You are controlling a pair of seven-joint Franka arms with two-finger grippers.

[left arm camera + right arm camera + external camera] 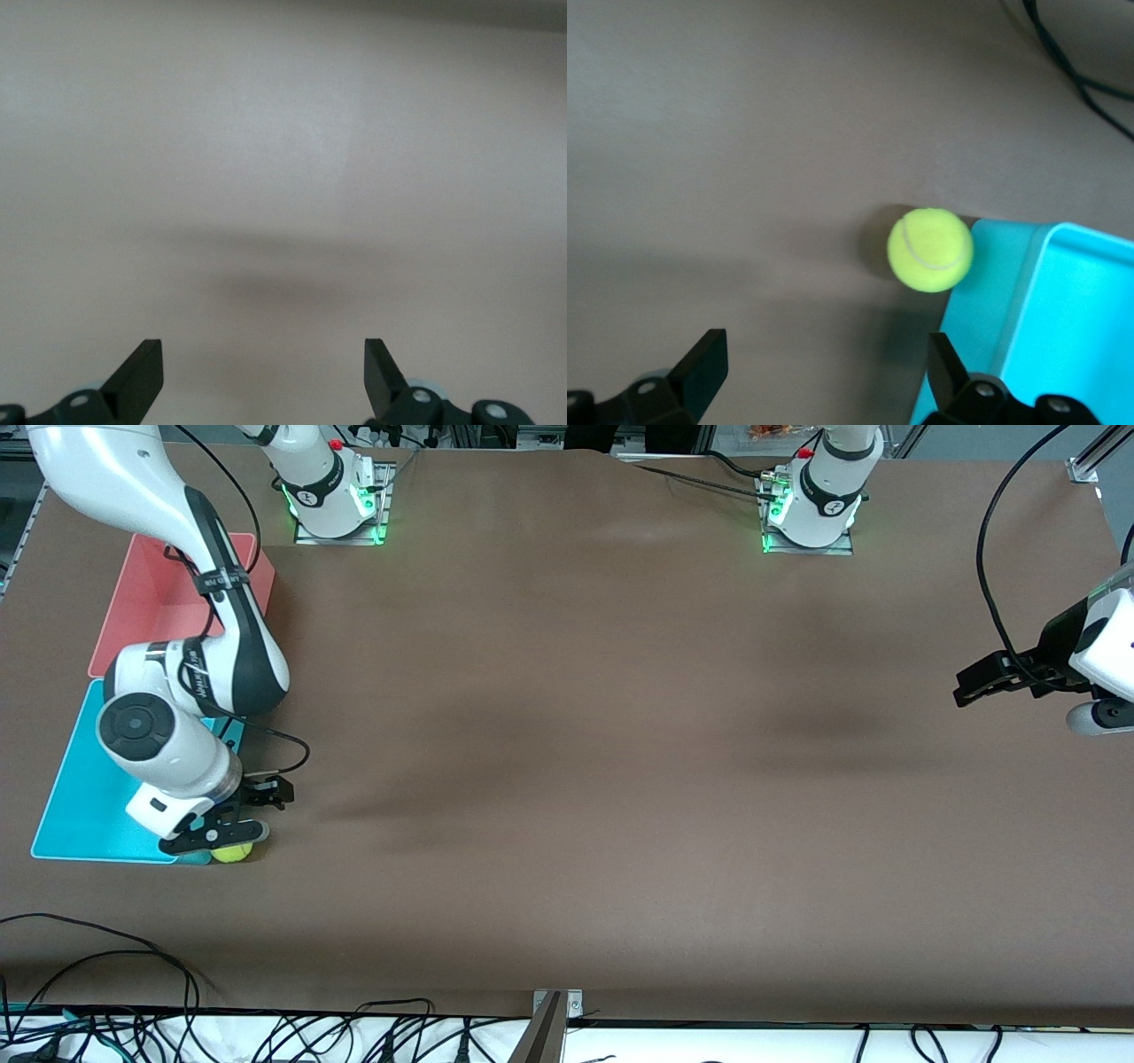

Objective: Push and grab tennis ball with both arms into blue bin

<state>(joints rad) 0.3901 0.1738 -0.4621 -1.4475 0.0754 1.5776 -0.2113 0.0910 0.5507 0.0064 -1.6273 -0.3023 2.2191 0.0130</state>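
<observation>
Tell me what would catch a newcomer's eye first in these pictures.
The yellow-green tennis ball stands out first, lying on the brown table against the outside corner of the blue bin, at the right arm's end of the table. The right tool hangs open well above the ball. A pink-red bin sits beside the blue one, farther from the front camera, while the left tool waits open over bare table at the left arm's end.

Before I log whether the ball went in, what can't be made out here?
- Front view: the tennis ball is half hidden under the right gripper.
- Front view: the blue bin's inside is partly covered by the right arm.
- Right wrist view: the bin is cut off by the edge.
- Left gripper: open over bare table.
</observation>
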